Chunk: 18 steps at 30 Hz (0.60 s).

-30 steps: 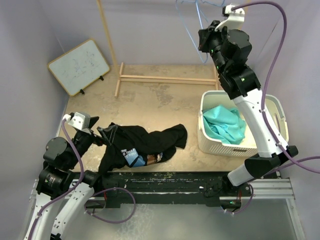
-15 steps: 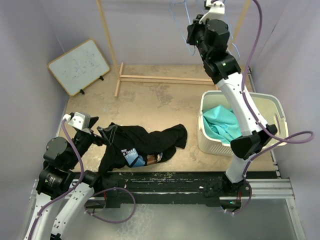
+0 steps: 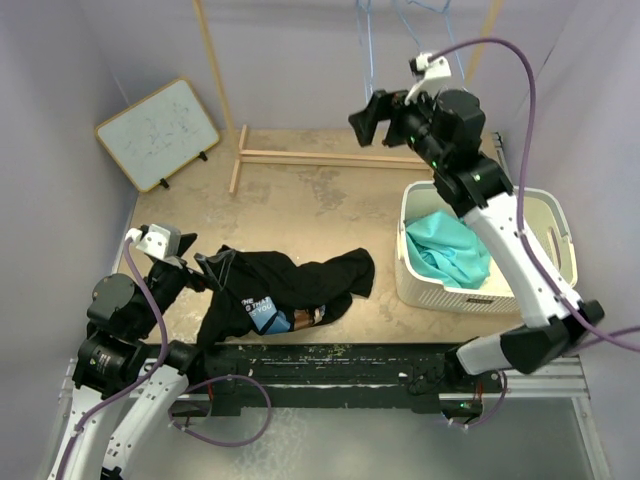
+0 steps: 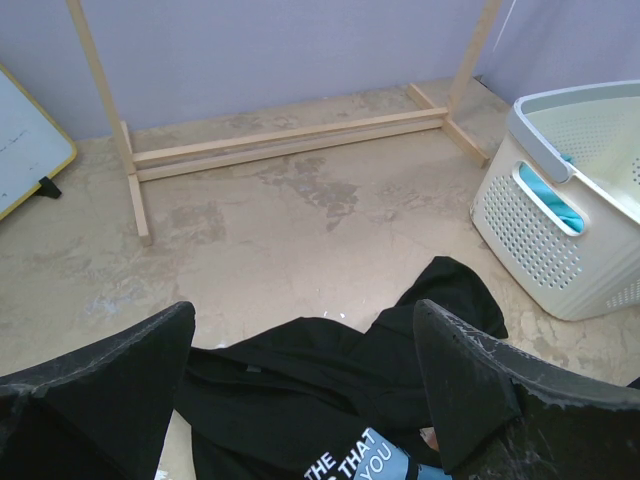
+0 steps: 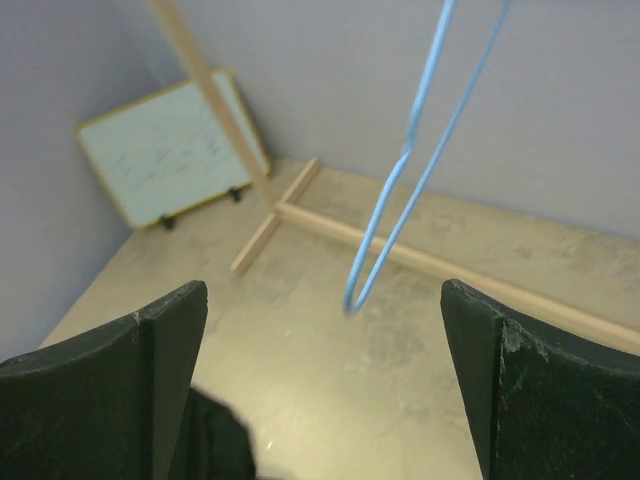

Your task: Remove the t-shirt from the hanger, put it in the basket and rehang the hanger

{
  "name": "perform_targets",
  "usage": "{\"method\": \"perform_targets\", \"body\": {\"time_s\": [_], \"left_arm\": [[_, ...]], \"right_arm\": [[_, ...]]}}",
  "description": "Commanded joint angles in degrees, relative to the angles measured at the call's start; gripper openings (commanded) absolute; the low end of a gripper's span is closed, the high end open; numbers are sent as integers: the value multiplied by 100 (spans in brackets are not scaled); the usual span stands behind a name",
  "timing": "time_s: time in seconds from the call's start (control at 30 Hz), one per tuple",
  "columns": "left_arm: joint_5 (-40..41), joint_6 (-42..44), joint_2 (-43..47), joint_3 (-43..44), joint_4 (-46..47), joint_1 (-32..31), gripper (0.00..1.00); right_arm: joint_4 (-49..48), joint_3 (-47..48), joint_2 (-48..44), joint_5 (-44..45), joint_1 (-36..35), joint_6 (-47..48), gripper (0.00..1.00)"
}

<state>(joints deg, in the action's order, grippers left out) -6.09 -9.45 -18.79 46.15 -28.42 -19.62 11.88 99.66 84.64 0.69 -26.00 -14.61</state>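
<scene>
The black t-shirt (image 3: 285, 290) lies crumpled on the tan table, its blue-and-white print facing up; the left wrist view shows the t-shirt (image 4: 330, 390) just below the fingers. My left gripper (image 3: 212, 266) hangs open over its left end, holding nothing, as the left wrist view also shows of the gripper (image 4: 300, 400). The light blue wire hanger (image 3: 369, 40) hangs bare at the back. My right gripper (image 3: 368, 118) is open, a little in front of the hanger and apart from it. In the right wrist view the hanger (image 5: 420, 150) dangles ahead of the gripper (image 5: 325, 380).
A white laundry basket (image 3: 418, 195) holding a teal cloth (image 3: 447, 250) stands at the right, and the left wrist view shows the basket (image 4: 560, 240) too. A wooden rack's base (image 3: 330, 157) crosses the back. A small whiteboard (image 3: 158, 133) leans at the back left.
My right gripper has opened, letting go of the hanger, and its arm has dropped down and left from the top of the view. The hanger now hangs free. The left arm has not moved.
</scene>
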Motion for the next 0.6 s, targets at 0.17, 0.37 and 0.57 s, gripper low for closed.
{"method": "perform_targets", "body": {"time_s": [0.17, 0.37, 0.57], "left_arm": [[26, -13, -47, 12, 129, -6, 93], [71, -30, -60, 16, 101, 2, 93], [102, -38, -121, 32, 83, -1, 93]], "right_arm": [[-214, -1864, -720, -1021, -1664, -116, 100], [-655, -2895, -151, -1483, -2128, -115, 100], [-732, -3105, 781, -2131, -2669, 589, 100]]}}
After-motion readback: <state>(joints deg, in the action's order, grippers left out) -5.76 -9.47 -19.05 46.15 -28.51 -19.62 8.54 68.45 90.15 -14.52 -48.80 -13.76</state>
